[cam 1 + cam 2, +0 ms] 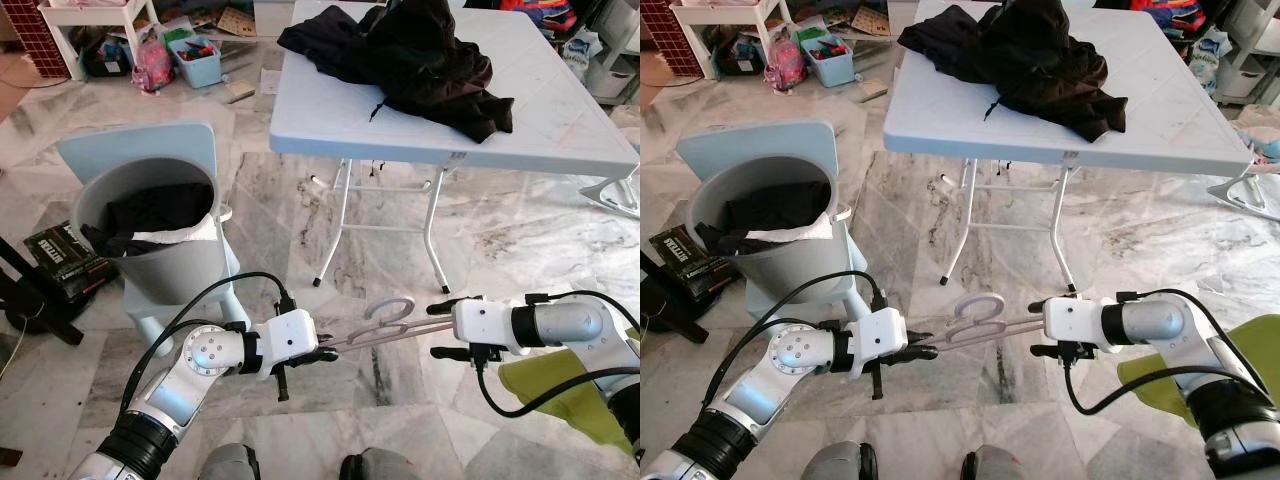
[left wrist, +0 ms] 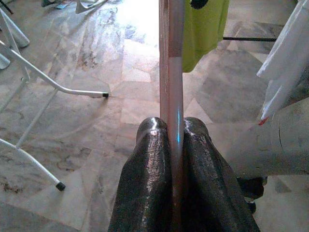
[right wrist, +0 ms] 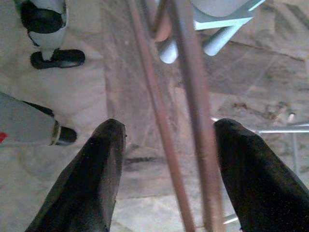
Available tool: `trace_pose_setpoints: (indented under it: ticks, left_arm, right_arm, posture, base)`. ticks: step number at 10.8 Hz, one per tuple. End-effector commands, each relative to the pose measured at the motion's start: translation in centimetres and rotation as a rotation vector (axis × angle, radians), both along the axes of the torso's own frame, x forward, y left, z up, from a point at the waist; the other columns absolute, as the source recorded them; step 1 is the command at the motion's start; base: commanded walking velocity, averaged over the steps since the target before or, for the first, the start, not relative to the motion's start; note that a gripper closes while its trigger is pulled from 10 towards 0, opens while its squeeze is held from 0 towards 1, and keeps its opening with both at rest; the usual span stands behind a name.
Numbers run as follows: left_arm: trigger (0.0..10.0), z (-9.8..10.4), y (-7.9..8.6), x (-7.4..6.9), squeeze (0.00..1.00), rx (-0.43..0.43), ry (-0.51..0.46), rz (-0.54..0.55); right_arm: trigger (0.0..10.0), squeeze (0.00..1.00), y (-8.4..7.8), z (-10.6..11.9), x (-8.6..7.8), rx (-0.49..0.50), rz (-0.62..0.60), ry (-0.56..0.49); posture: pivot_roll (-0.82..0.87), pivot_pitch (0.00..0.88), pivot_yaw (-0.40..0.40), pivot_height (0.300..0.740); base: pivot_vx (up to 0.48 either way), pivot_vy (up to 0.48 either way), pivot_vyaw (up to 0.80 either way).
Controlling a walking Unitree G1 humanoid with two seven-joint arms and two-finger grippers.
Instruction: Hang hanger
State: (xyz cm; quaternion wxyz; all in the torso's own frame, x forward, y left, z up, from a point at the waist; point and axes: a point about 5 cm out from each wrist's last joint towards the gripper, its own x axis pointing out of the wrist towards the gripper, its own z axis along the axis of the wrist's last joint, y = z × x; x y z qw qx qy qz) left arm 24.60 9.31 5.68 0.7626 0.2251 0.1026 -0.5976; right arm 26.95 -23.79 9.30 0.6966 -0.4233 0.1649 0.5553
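Left gripper (image 1: 325, 354): fingers (image 2: 149, 179) clamped together on one end of the hanger (image 1: 385, 328), well above the marble floor (image 1: 500, 240).
Right gripper (image 1: 440, 332): fingers (image 3: 91, 179) spread apart, the hanger's other end running between them without clear contact.
Hanger: pinkish metal, held level between the two grippers, hook toward the folding table (image 1: 560, 110).
Table: dark clothes (image 1: 410, 60) heaped across its left and middle.
Bin (image 1: 175, 265): grey, left of the table, dark clothes inside.
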Motion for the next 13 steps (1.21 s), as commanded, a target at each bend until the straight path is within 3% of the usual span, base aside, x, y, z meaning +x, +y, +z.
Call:
trace_pose_setpoints:
  ticks: [1, 5, 13]
  left_arm:
    - [10.0, 0.2, -0.3, 0.1, 0.0, 0.006, -0.019, -0.025]
    - [10.0, 0.1, -0.4, 0.2, 0.0, 0.01, -0.024, -0.025]
    - [10.0, -0.1, -0.3, 0.1, 0.0, 0.024, -0.025, -0.041]
  right_arm:
    - [0.0, 0.0, 0.2, 0.5, 0.5, -0.017, 0.013, -0.04]
    - [0.0, 0.0, 0.7, 0.3, 0.9, -0.044, 0.043, -0.086]
    - [0.0, 0.0, -1.1, -0.1, 1.4, -0.191, 0.066, -0.139]
  posture:
    - [-0.08, 0.063, -0.026, 0.74]
    - [-0.08, 0.06, -0.028, 0.74]
    - [-0.08, 0.058, -0.024, 0.74]
  base:
    - [0.0, 0.0, 0.0]
    - [0.0, 0.0, 0.0]
    - [0.0, 0.0, 0.0]
